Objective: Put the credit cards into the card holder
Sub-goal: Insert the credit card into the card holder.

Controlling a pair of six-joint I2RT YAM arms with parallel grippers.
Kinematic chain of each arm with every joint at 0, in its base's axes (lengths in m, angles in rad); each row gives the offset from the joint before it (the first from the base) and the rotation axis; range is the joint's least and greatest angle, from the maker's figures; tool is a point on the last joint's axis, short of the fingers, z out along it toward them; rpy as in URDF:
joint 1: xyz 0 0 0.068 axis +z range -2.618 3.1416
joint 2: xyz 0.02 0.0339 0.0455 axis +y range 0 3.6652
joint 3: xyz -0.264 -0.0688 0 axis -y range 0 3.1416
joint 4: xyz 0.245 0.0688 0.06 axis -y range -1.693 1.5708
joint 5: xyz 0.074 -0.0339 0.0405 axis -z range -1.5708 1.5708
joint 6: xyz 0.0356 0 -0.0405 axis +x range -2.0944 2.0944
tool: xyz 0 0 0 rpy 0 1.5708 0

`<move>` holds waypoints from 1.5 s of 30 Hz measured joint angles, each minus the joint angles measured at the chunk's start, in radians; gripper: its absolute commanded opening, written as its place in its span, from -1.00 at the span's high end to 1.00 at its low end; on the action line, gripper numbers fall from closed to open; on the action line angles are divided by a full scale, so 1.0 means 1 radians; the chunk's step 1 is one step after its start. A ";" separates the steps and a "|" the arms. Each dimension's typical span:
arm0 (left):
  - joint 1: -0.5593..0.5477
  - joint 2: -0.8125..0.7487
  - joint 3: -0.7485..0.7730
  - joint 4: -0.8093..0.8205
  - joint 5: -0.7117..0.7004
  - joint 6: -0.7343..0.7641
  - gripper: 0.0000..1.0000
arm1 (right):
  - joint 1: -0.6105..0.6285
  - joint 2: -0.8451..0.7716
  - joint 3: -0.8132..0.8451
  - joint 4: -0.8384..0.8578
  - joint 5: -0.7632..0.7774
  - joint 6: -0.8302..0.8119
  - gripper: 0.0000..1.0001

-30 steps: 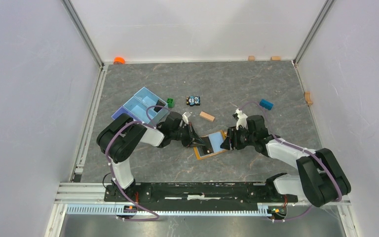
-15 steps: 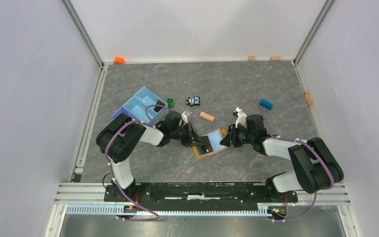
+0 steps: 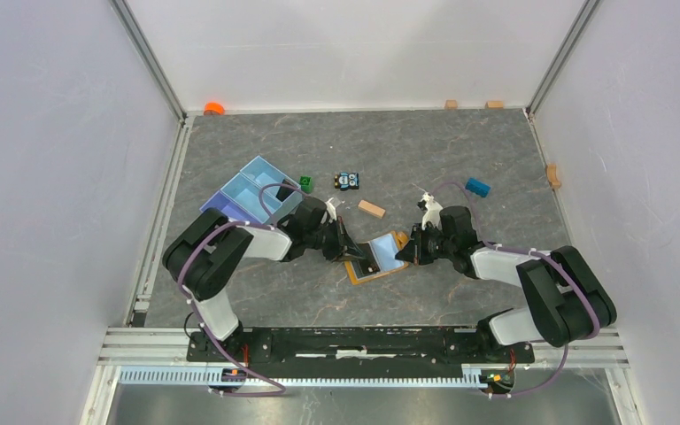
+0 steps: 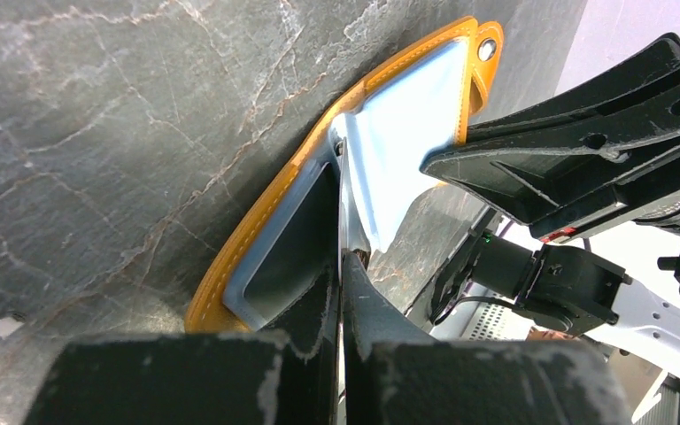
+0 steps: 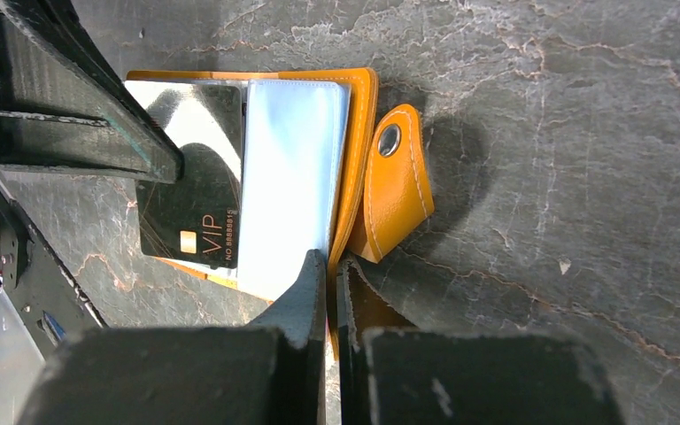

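Observation:
The card holder lies open on the table between both arms, orange outside and pale blue inside. A black credit card marked VIP rests over its left half. My left gripper comes in from the left. Its jaws are shut on a thin edge that appears to be the black card. From the right, my right gripper reaches the holder, and its jaws are shut on the orange right edge beside the snap tab.
A light blue divided tray stands behind the left arm. A green block, a toy car and a wooden block lie behind the holder. A blue block sits at the right.
My right gripper has slid a little left onto the holder's edge and gone from open to shut on it. The left gripper stays shut in place.

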 measured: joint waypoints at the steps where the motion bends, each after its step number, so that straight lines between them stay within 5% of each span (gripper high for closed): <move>1: 0.000 -0.007 0.000 -0.006 -0.001 0.000 0.96 | 0.000 0.000 0.000 0.000 0.001 0.000 1.00; 45: 0.001 0.022 -0.002 0.150 0.088 -0.120 0.96 | 0.008 -0.005 0.020 -0.046 0.030 -0.004 1.00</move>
